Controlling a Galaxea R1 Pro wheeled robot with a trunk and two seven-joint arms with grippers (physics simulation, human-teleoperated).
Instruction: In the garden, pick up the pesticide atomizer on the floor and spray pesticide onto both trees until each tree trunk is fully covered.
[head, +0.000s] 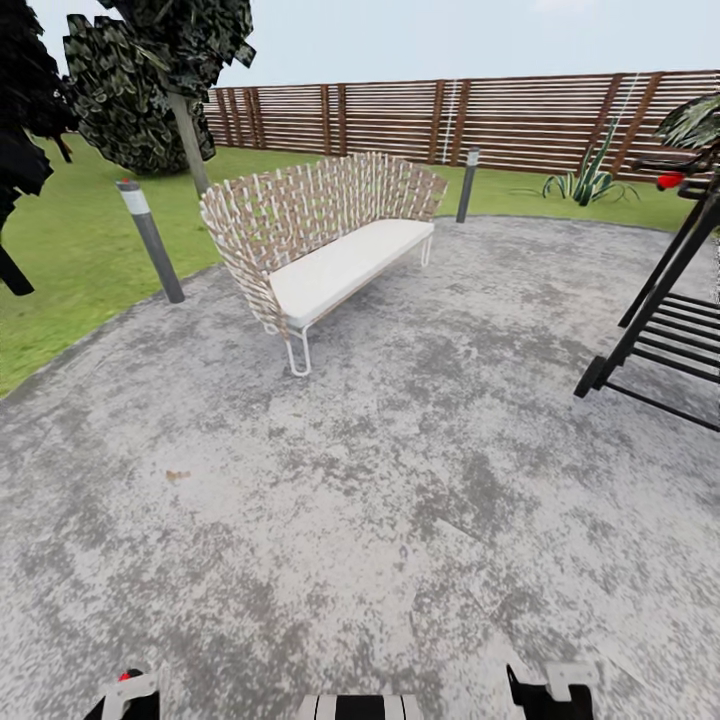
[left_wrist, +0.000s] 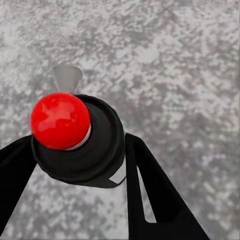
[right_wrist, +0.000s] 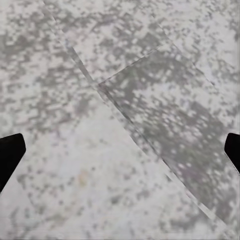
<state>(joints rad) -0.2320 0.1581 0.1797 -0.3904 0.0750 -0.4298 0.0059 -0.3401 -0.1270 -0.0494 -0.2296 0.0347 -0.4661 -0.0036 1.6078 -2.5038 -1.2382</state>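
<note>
In the left wrist view my left gripper (left_wrist: 80, 165) is shut on the pesticide atomizer (left_wrist: 95, 150). From above the atomizer is a dark round body topped by a red ball, with a pale grey nozzle tab beyond it. The black fingers (left_wrist: 155, 200) flank it over grey paving. In the head view the left gripper (head: 125, 695) is at the bottom edge. My right gripper (right_wrist: 120, 155) is open above bare paving, and in the head view the right gripper (head: 550, 690) is low right. A tree with a pale trunk (head: 190, 140) and a mottled crown stands on the lawn far left.
A wicker bench (head: 320, 240) with a white cushion stands ahead on the round grey patio (head: 400, 480). Two bollard lights (head: 150, 240) (head: 467, 185) mark the patio's edge. A black grill stand (head: 670, 320) is at the right. The slat fence (head: 450, 120) closes the back.
</note>
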